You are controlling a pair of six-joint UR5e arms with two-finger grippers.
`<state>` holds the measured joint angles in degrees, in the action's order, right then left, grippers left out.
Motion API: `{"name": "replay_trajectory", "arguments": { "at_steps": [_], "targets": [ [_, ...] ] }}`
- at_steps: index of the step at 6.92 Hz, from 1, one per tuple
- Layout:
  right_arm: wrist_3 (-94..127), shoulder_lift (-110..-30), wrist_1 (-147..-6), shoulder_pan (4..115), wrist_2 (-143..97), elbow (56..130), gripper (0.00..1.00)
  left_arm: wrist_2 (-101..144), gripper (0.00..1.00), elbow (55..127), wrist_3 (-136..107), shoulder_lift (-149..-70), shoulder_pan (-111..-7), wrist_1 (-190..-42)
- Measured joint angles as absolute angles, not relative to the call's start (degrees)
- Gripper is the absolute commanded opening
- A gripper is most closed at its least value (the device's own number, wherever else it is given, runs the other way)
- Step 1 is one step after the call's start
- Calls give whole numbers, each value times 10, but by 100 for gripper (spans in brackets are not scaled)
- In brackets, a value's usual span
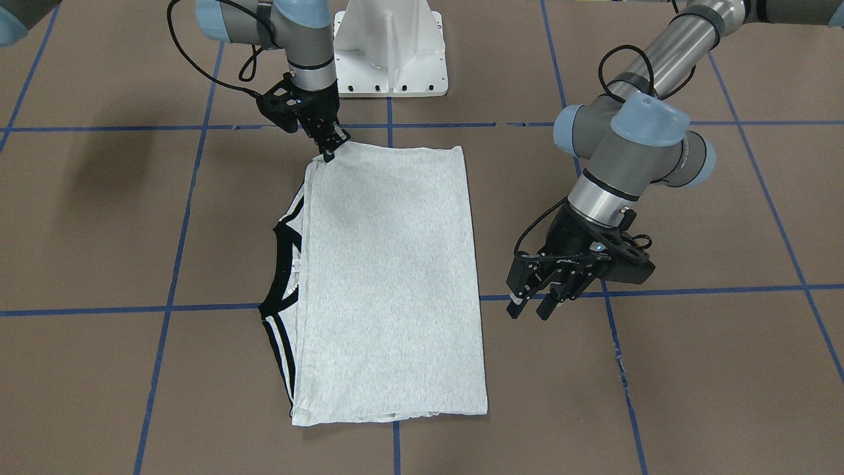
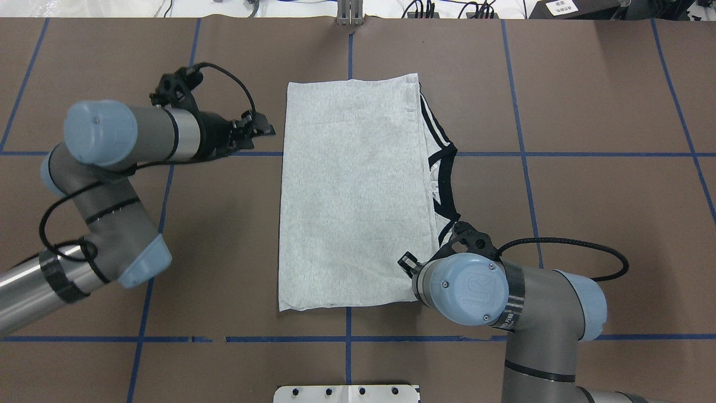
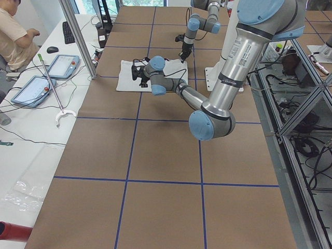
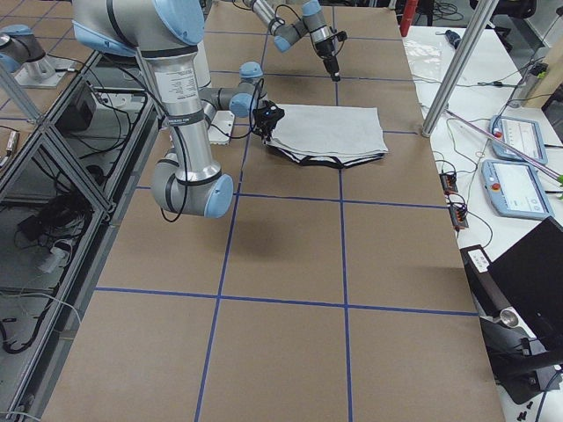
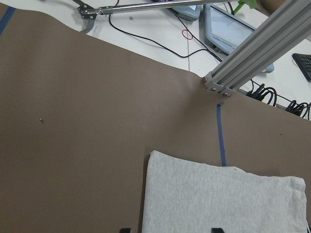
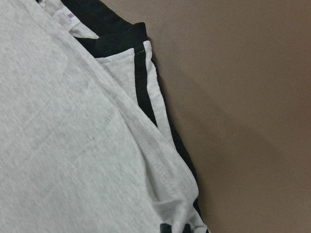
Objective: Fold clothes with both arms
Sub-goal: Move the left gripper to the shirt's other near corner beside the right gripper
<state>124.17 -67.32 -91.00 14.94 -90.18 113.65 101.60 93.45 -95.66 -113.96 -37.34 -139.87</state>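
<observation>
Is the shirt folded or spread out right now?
Folded: the shirt lies as a grey rectangle, striped collar trim peeking from one long edge.

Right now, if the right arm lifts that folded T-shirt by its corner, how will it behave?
Probably floppy: the T-shirt lies flat in soft layers, so it should drape and likely unfold. Likely light: thin knit, wrinkling at the right end effector. Its striped trim may slip out of the fold.

Left arm (image 2: 112, 224), right arm (image 2: 551, 313): both are showing silver-grey tubular links, light blue rounded joint caps and black clamp bands. Black cables are looping alongside each wrist. One right-arm cap (image 2: 472, 288) is bearing a UR logo and small screws. Left gripper (image 1: 527, 309), right gripper (image 1: 328, 153): both are showing black, two-fingered, skeletal frames.
</observation>
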Motion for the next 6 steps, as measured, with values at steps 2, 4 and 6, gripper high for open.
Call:
{"name": "replay_trajectory", "arguments": {
  "at_steps": [2, 4, 6],
  "targets": [
    [1242, -680, -911, 149, -908, 1145, 0, 985, 62, 1015, -1100, -1096, -269, -1365],
    [1243, -681, -911, 146, -910, 1146, 0, 926, 62, 1072, -1173, -1080, -172, -1278],
    [1243, -681, -911, 145, -911, 1146, 0, 885, 62, 1082, -1197, -1076, -111, -1213]
  ]
}}
